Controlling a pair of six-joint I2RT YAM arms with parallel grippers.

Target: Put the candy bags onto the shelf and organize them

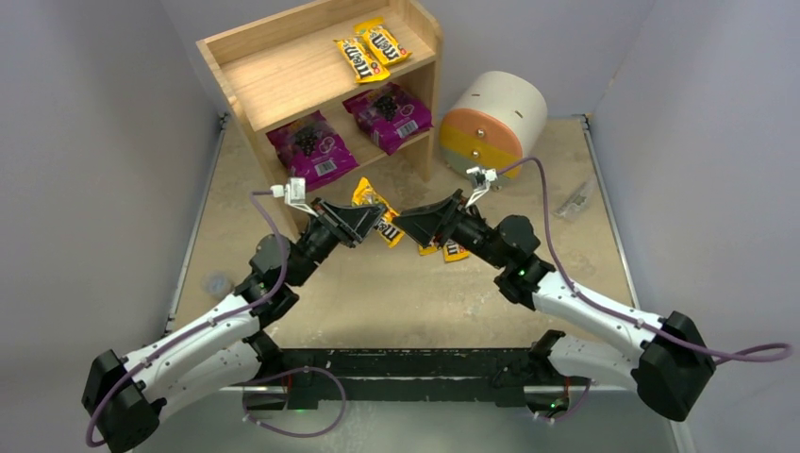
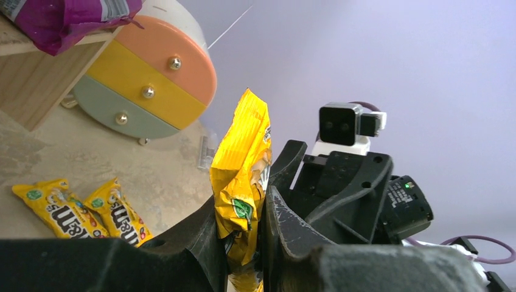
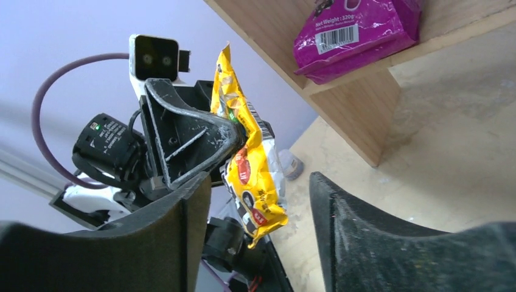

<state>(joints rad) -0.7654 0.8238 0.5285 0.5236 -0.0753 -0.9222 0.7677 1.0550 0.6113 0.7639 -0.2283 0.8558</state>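
Two yellow packets (image 1: 361, 59) on the shelf's (image 1: 283, 71) top tier, at 12 o'clock in the overhead view, read "m&m's". Two lying packets (image 2: 58, 212) on the surface (image 2: 164, 176), at 4 o'clock, match. A magenta bag (image 3: 365, 27) reads "Net Weight: 320g" above its barcode (image 3: 336, 37).

Upper shelf (image 1: 274, 80) left half free; drum (image 1: 495, 118) crowds rt side.

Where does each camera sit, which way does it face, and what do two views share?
Top external: above and behind, looking down on the shelf and table; the left arm and right arm show.
Left wrist: on the left gripper, facing the drum; its fingers clamp a yellow packet.
Right wrist: on the right gripper, facing the shelf; its open fingers frame the view.
Shared: both wrist views show that yellow packet and the other gripper.
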